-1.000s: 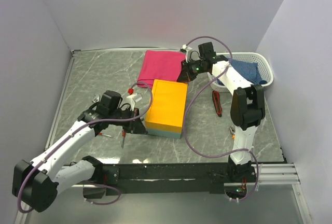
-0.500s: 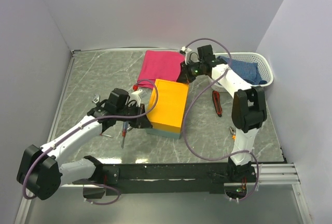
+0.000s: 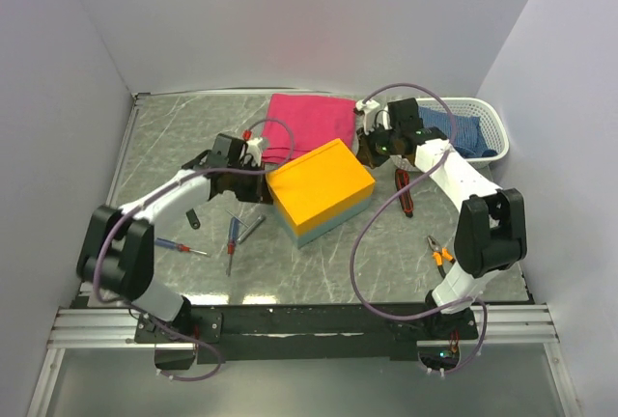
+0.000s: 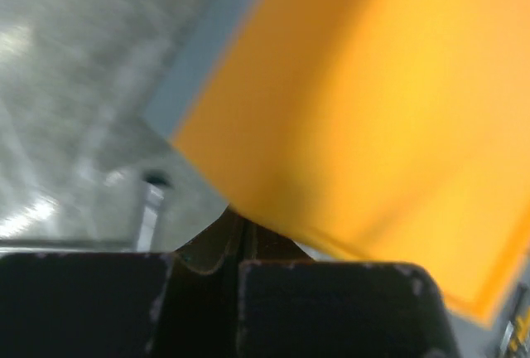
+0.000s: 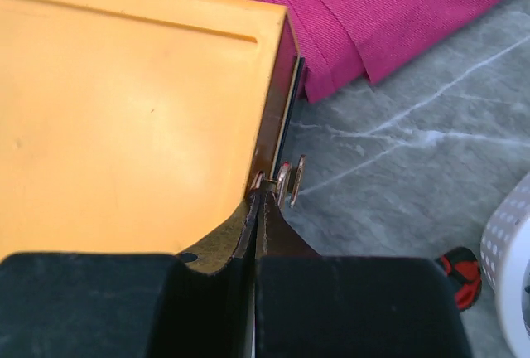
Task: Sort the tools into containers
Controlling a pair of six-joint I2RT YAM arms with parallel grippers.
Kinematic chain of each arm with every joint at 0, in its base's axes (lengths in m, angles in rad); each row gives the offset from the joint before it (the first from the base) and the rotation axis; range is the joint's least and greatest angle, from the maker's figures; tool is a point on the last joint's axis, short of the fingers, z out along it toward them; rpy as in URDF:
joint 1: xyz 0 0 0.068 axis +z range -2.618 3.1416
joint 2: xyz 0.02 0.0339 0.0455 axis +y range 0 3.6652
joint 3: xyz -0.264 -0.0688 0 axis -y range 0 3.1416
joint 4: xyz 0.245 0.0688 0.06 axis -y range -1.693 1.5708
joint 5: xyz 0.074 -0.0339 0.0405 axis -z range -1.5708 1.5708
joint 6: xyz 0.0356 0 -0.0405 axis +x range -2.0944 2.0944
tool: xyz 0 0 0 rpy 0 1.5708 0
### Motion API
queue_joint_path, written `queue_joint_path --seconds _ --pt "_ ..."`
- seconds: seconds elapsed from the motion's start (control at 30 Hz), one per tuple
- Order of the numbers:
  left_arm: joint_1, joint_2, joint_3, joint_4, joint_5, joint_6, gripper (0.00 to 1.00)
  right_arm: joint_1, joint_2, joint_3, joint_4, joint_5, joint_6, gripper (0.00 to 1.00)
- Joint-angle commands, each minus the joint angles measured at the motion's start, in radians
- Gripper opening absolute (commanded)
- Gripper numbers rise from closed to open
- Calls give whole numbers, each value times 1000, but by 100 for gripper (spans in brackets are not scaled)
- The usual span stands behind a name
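While pressed together (both), left gripper (image 4: pixel 238 221), right gripper (image 5: pixel 262 195), flanking orange-topped box (image 3: pixel 319 185)

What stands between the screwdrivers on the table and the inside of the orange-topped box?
The orange lid lies closed over the box. The left pincer and right pincer, both shut, sit at its edges.

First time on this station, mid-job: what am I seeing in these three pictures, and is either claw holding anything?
Two white robot arms are bolted at the near edge of the table. The wide picture looks down from above and behind them; the other two come from a camera on each wrist. The left gripper and right gripper are both shut and empty, tips at opposite sides of the orange-topped box. Loose on the table: pink cloth, red-and-black utility knife, orange-handled pliers, blue-handled screwdrivers. A white basket holds a blue cloth.
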Motion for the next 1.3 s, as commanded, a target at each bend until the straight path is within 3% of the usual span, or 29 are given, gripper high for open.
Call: queue_joint_path --seconds 0.0,0.5,0.6,0.73,0.77,0.87,0.9,0.93,1.03,1.1,1.17,1.27 --pt "28 138 181 273 -38 21 1 59 -47 -17 -101 -154 26 0" --pt "102 465 639 179 46 104 1 115 19 87 -57 -173 123 0" --pt "115 487 667 156 49 97 1 126 21 89 -47 -168 130 0" --pt "161 464 693 135 -68 57 1 96 -8 87 -60 -60 124 0" --pt "172 440 705 101 -172 55 1 74 -19 78 -63 -55 129 0" --pt "224 378 742 77 -343 54 4 -24 -66 40 -63 -64 161 31" --pt "236 363 762 69 -363 58 10 -41 -94 29 -66 -67 151 44" --pt "252 351 770 64 -369 84 23 -59 -109 17 -72 -72 134 57" --pt "255 288 761 60 -255 170 48 -59 -172 -31 -100 -113 59 67" --pt "255 234 691 76 -36 201 60 -59 -209 -72 -101 -194 11 76" --pt "252 199 638 89 72 189 63 -52 -228 -118 -69 -236 -14 81" --pt "246 205 563 77 204 120 62 -40 -244 -156 -54 -292 -156 82"
